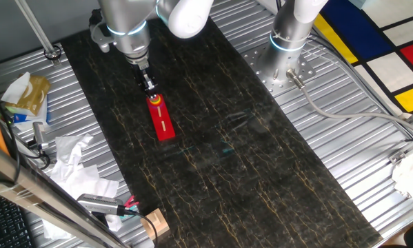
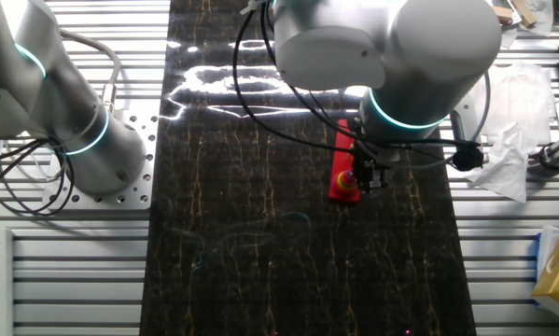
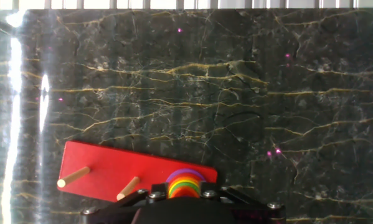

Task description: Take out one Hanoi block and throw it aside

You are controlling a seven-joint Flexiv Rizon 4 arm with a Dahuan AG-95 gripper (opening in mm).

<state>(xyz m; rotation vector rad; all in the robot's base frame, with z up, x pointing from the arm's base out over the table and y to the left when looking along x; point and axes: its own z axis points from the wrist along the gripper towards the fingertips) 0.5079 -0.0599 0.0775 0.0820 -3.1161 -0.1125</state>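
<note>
A red Hanoi board [image 3: 111, 167] lies on the dark marble mat, with two bare wooden pegs [image 3: 74, 177] and a rainbow stack of Hanoi blocks [image 3: 185, 184] at one end. The board also shows in one fixed view [image 1: 164, 124] and in the other fixed view [image 2: 342, 149]. My gripper [image 3: 185, 194] is down over the stack, with the jaws partly open just above the top blocks. It is not shut on the top Hanoi block. The gripper body hides part of the stack. It stands at the board's end in both fixed views [image 1: 151, 91] [image 2: 365, 177].
A second arm's base [image 1: 289, 41] stands on the metal table beside the mat. Crumpled paper [image 1: 72, 162], a small wooden box [image 1: 154, 222] and other clutter lie along the mat's side. Dark mat [image 3: 236, 93] stretches beyond the board.
</note>
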